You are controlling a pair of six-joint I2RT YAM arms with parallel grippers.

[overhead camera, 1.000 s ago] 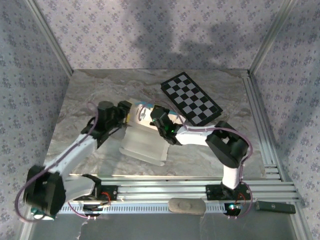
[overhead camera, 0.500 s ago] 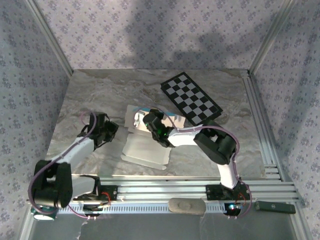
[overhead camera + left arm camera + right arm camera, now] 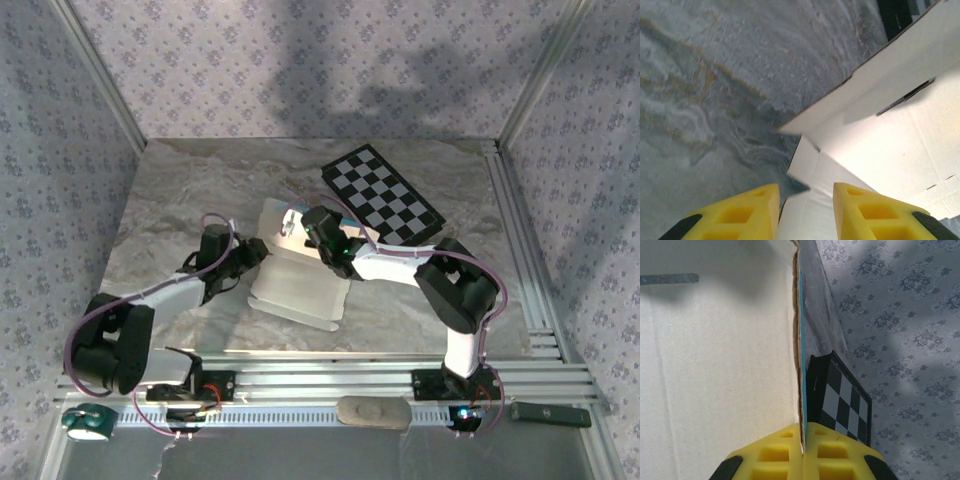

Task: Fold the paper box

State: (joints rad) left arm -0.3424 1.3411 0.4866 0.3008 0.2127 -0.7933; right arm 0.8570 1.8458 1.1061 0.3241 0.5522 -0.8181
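The paper box (image 3: 300, 290) lies part-folded at the table's middle, white inside face up, with its far wall raised. My right gripper (image 3: 300, 222) is at that far wall. In the right wrist view it (image 3: 803, 429) is shut on the wall's upright edge, white on one side and turquoise on the other (image 3: 715, 365). My left gripper (image 3: 258, 252) is low at the box's left edge. In the left wrist view its yellow fingers (image 3: 806, 197) stand apart, with a white corner flap of the box (image 3: 900, 130) lying in the gap between them.
A black-and-white checkerboard (image 3: 385, 195) lies just behind and right of the box, close to my right gripper (image 3: 842, 397). Aluminium rails (image 3: 350, 380) run along the near edge and the right side. Patterned walls close in the table. A dark handle (image 3: 550, 412) rests at the near right.
My left gripper drew back to the left, then returned to the box's left edge with its jaws narrower. My right gripper kept its hold and shifted the raised wall slightly.
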